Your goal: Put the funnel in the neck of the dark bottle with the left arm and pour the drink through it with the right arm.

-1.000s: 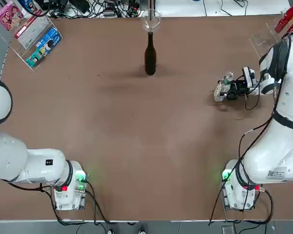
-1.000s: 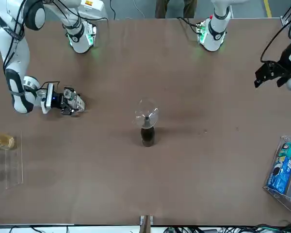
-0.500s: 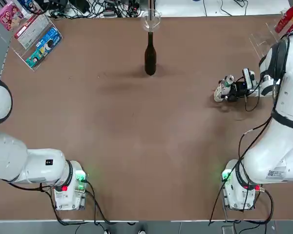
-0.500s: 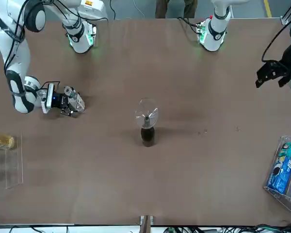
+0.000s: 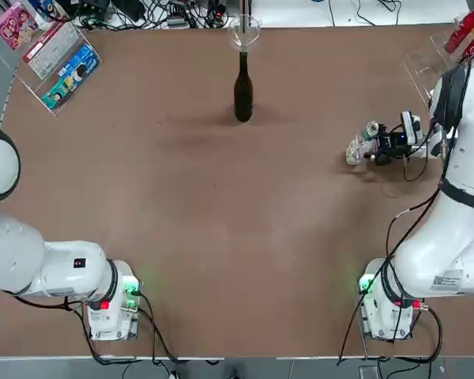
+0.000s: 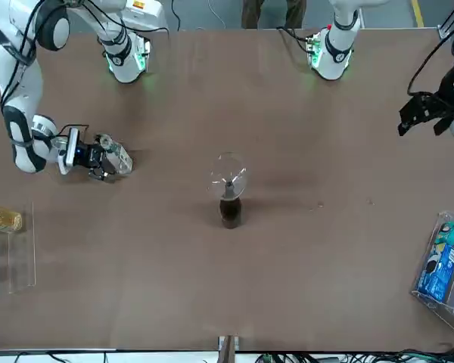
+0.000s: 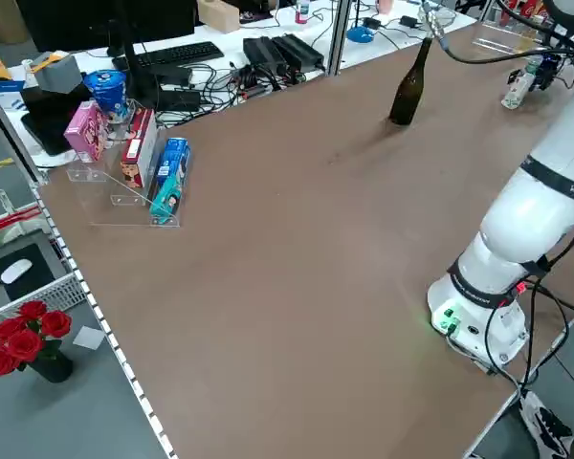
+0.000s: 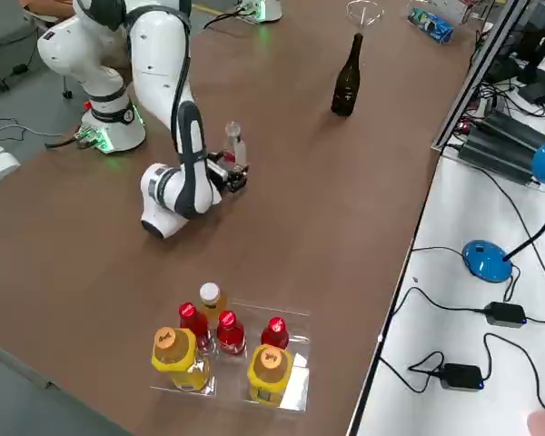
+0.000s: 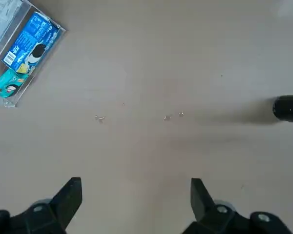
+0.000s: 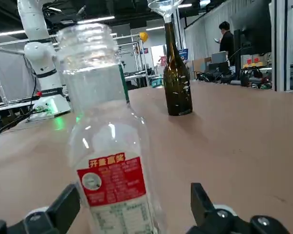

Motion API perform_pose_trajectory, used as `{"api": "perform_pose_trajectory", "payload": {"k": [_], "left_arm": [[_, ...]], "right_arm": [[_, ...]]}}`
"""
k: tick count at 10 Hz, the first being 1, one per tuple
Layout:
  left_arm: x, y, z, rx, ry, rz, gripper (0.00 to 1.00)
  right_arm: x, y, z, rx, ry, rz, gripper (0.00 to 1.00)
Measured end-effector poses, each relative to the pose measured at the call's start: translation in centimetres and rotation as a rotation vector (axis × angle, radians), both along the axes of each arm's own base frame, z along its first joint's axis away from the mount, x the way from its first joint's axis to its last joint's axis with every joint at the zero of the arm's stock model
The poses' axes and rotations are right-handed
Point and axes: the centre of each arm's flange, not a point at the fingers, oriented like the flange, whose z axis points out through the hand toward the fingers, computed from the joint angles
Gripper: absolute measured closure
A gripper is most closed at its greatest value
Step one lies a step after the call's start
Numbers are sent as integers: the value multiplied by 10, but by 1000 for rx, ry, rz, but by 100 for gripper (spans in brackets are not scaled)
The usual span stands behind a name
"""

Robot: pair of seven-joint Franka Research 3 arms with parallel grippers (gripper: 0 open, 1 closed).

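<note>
Right wrist view: the right hand (image 10: pixel 136 195) stands open, the uncapped clear bottle (image 10: pixel 112 180) upright before it on the tabletop (image 10: pixel 244 146); likely light, squeezable, best gripped mid-body. The left hand (image 9: pixel 136 183), open, hangs off left. The funnel (image 10: pixel 164 6) tops the dark bottle (image 10: pixel 178 90).

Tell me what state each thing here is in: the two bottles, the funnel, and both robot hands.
Dark bottle: standing upright on the table.
Funnel: set in the dark bottle's neck, wide end up.
Clear bottle: upright, cap off, looks empty.
Right hand: fingers open, at the clear bottle.
Left hand: fingers open, over the table, holding nothing.
</note>
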Motion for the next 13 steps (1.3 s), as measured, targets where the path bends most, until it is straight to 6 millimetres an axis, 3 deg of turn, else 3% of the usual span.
{"api": "perform_pose_trajectory", "payload": {"k": [3,6,8,11,13], "left_arm": [[0,0,1,0,-5,-1,2],[-1,0,6,-1,-16,-3,2],[-2,0,7,-1,-17,-2,2],[-2,1,7,-1,-17,-1,2],[-1,2,7,-1,-21,0,1]], "right_arm": [[-10,-28,9,-22,15,-32,0],[-19,-70,29,-84,66,-33,0],[-11,-89,53,-119,78,-32,0],[11,-91,98,-152,141,-18,0],[24,-101,141,-235,249,-23,0]]}}
